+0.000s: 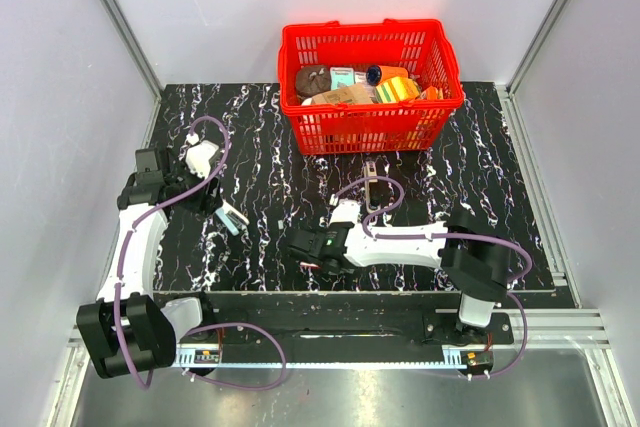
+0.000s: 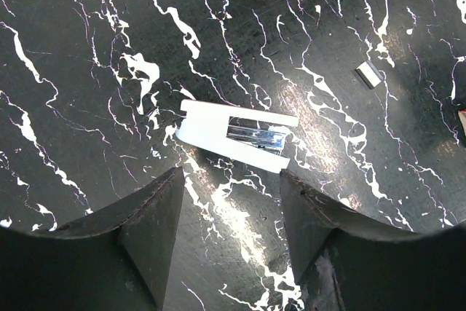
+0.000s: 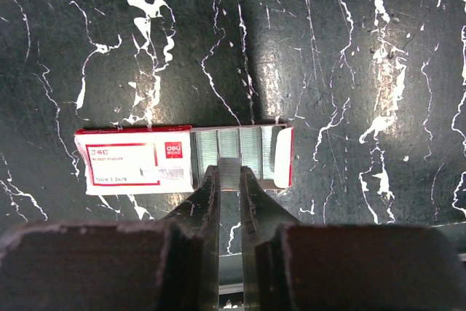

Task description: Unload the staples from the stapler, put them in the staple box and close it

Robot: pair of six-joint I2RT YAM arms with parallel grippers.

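Note:
A white stapler (image 2: pixel 237 136) lies opened on the black marble table, its silvery staple channel showing; it also shows in the top view (image 1: pixel 232 217). My left gripper (image 2: pixel 230 172) hangs open and empty just near of it. A short silvery strip of staples (image 2: pixel 368 74) lies loose on the table to the stapler's far right. My right gripper (image 3: pixel 228 170) is shut on another short silvery strip of staples (image 3: pixel 229 167), held over the open end of a red-and-white staple box (image 3: pixel 131 159) whose uncovered part shows rows of staples.
A red basket (image 1: pixel 372 107) full of assorted items stands at the back centre. A narrow pale object (image 1: pixel 372 190) lies between the basket and the right arm. Grey walls enclose the table (image 1: pixel 480 177).

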